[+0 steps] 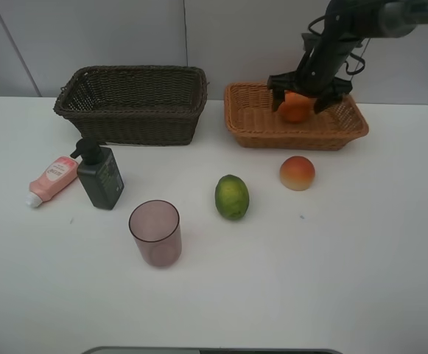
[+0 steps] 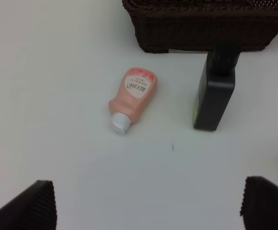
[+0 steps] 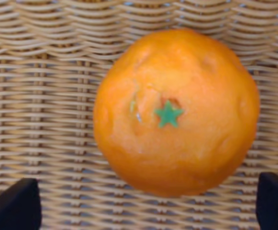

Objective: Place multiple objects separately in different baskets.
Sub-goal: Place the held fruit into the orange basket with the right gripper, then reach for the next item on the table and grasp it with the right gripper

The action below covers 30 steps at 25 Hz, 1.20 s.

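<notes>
An orange (image 1: 295, 108) (image 3: 177, 112) with a green star-shaped stem lies in the shallow light tan basket (image 1: 258, 127) at the back right. My right gripper (image 1: 297, 105) (image 3: 144, 203) hangs over it, open, with its fingers spread on either side and not touching the fruit. The deeper dark brown basket (image 1: 132, 122) (image 2: 205, 33) stands at the back left. In front of it lie a pink tube (image 1: 51, 178) (image 2: 133, 98) and an upright dark green pump bottle (image 1: 102, 177) (image 2: 214, 96). My left gripper (image 2: 148, 211) is open above bare table near them.
A translucent pinkish cup (image 1: 155, 232) stands upright in the front middle. A green lime (image 1: 232, 197) and a red-yellow peach (image 1: 297, 172) rest on the white table (image 1: 346, 265) in front of the tan basket. The left arm is out of the high view.
</notes>
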{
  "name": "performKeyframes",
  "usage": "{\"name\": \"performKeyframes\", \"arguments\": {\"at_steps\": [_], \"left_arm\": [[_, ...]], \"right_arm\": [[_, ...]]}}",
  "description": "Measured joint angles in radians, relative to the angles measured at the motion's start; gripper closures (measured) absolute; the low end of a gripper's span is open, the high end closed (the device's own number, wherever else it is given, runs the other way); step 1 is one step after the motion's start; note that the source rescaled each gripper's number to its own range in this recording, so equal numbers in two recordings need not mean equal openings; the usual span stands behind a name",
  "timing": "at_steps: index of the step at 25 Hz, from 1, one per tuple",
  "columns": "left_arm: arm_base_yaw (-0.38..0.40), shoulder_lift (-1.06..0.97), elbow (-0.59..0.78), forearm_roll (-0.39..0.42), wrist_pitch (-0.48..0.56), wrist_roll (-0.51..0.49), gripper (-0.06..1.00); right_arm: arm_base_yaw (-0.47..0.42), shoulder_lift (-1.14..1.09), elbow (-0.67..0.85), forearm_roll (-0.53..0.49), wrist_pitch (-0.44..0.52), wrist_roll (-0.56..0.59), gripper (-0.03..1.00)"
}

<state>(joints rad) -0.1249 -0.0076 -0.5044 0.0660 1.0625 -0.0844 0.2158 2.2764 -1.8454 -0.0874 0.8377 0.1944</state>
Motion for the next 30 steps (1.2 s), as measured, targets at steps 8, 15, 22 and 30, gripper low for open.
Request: {"name": "performKeyframes", "arguments": {"at_steps": [8,15,22,30], "left_arm": [[0.0,0.0,0.0,0.0,0.0,0.0,-0.05],[0.0,0.0,0.0,0.0,0.0,0.0,-0.05],[0.0,0.0,0.0,0.0,0.0,0.0,-0.05],[0.0,0.0,0.0,0.0,0.0,0.0,-0.05]], "right_arm": [[0.038,-0.155,0.0,-0.004,0.134,-0.002,-0.03],[0.081,-0.292,0.132,-0.018,0.152,0.048,-0.03],[0.086,-0.469,0.418,-0.004,0.063,0.056,-0.03],[0.122,-0.501,0.618,0.0,-0.021,0.067,-0.03]]}}
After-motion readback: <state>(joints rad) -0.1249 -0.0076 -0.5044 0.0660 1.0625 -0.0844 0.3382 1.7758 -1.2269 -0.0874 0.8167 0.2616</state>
